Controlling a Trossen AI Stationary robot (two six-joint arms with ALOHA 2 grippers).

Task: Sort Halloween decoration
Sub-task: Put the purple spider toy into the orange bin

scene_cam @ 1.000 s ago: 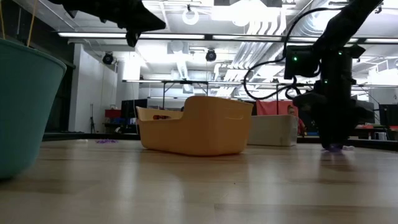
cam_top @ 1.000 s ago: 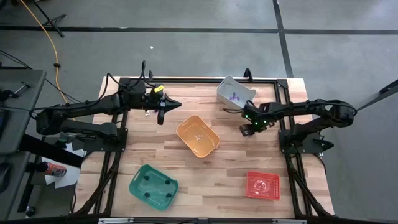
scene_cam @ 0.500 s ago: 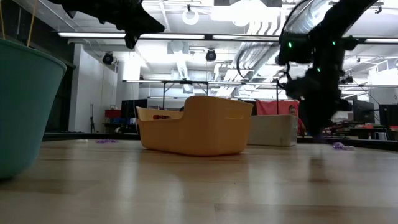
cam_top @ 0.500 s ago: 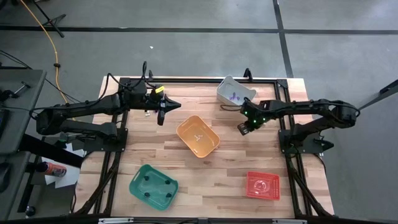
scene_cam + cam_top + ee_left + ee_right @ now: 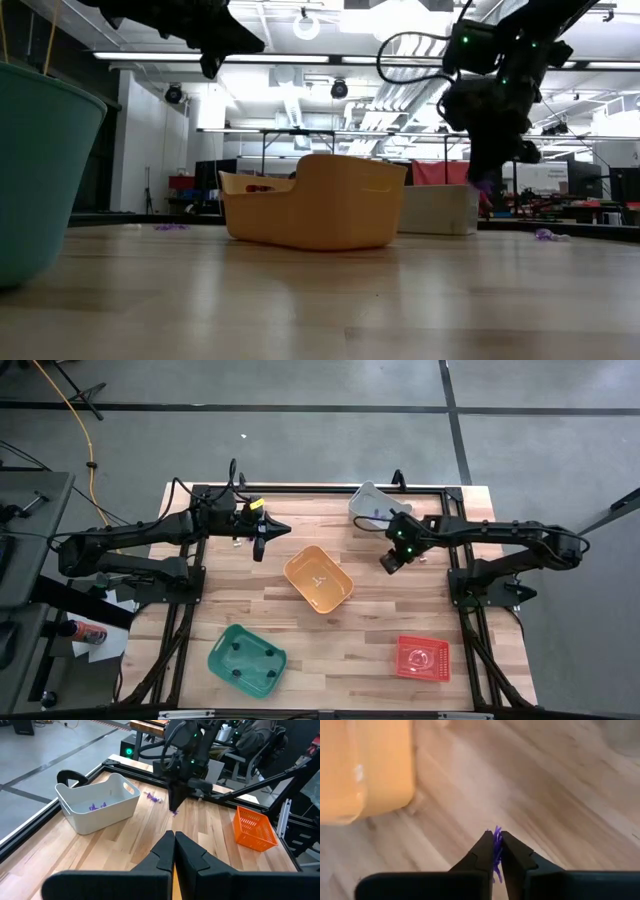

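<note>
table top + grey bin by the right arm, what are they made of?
Table top: looks like wood, butcher-block style, with pale planks, visible grain and a light satin sheen. Grey bin: probably moulded plastic, with smooth matte walls, rounded corners and a cut-out handle; purple trinkets lie inside. The right gripper pinches another purple trinket.

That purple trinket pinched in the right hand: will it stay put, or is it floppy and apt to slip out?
The purple trinket looks thin and spiky, so probably light and somewhat bendy. The right hand is shut on it only at the fingertips, with part hanging below, so a quick swing might shake it loose. Once dropped it would likely lie flat rather than roll.
</note>
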